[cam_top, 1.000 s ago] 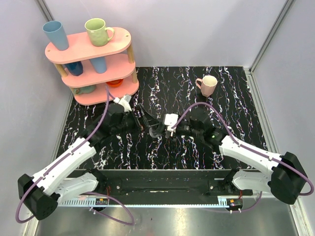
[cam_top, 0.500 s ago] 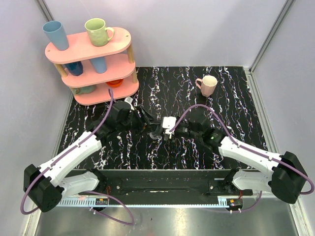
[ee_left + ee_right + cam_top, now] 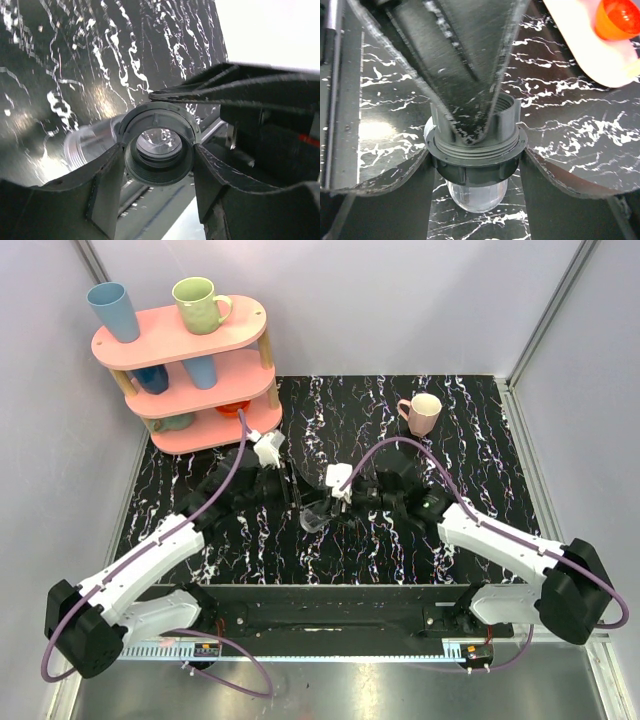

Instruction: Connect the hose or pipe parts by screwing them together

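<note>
— Item and position?
— Translucent tube (image 3: 159,178), over mid-desk (image 3: 480,440); its threaded end is clamped in the left tool (image 3: 159,161). Black ring (image 3: 475,161) is seated round it and pinched by the right tool (image 3: 476,167).
— Obstructions?
— The ring's neck is crossed by a left finger (image 3: 465,75); the tube's rim is overlapped by a right finger (image 3: 240,90). Pink mug (image 3: 422,413) and cup shelf (image 3: 180,345) are set well apart.

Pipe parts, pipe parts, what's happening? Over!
Left gripper shut on fitting. Right gripper shut on it too. Tube poking from fitting. Pink mug well clear.
</note>
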`<state>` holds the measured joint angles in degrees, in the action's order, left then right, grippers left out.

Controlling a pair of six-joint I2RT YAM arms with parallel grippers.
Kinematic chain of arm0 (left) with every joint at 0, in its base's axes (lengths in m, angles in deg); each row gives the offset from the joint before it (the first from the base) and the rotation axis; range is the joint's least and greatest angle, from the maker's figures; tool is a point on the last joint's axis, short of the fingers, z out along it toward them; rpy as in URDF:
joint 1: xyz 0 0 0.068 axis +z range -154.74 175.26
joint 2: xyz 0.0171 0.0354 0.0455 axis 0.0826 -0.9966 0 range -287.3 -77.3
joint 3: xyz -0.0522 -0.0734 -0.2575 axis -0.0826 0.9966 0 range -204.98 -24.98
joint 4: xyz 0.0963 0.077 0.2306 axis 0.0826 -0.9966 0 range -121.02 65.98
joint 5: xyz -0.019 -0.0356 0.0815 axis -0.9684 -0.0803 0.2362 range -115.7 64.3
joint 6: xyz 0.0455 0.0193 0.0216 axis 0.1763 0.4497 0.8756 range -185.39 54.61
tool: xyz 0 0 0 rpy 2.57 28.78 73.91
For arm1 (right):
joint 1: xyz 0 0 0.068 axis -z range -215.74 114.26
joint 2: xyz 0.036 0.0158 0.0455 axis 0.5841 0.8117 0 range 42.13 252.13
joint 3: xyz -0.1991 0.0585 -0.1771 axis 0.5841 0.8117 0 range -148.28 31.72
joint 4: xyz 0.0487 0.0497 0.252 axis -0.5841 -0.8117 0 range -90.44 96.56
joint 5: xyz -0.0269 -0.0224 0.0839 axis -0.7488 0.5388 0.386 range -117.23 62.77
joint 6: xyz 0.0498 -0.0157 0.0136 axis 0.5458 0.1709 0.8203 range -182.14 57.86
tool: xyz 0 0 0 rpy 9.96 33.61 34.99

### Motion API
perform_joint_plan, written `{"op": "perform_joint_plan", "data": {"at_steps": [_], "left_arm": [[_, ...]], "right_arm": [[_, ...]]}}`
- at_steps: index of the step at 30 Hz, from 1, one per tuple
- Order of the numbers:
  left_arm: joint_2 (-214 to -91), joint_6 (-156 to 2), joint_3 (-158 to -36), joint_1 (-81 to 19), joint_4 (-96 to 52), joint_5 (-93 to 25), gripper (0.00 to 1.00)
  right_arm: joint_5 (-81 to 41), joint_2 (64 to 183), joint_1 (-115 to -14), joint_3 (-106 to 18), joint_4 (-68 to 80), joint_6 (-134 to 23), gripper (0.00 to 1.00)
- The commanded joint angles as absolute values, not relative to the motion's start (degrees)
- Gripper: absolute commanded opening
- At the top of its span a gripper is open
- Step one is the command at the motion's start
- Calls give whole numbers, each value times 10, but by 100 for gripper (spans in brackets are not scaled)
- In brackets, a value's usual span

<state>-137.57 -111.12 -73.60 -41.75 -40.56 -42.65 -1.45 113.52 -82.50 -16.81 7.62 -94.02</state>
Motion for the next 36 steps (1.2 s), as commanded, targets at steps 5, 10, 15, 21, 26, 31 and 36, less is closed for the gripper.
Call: {"op": "perform_joint_plan", "data": {"at_steps": [5, 10, 15, 21, 26, 31, 36], "left_arm": [[-1313, -657, -644, -420, -146, -684, 0], [-1329, -405, -693, -421, -302, -811, 18], [-1346, -368, -730, -420, -354, -749, 54], [-1280, -538, -695, -419, -247, -648, 99], [-1262, -682, -750, -419, -327, -520, 99], [-1277, -805, -790, -410, -398, -492, 99], [-1257, -1001, -745, -409, -344, -467, 99]], "right_arm": [[228, 1153, -806, -239, 41, -897, 0], [269, 1160, -806, -245, 15, -903, 0], [241, 1139, -806, -222, 15, -910, 0], [182, 1126, -806, -211, 14, -916, 0], [134, 1126, -806, -210, 16, -923, 0], [55, 1113, -806, -191, 59, -926, 0], [5, 1083, -808, -143, 152, -927, 0]]}}
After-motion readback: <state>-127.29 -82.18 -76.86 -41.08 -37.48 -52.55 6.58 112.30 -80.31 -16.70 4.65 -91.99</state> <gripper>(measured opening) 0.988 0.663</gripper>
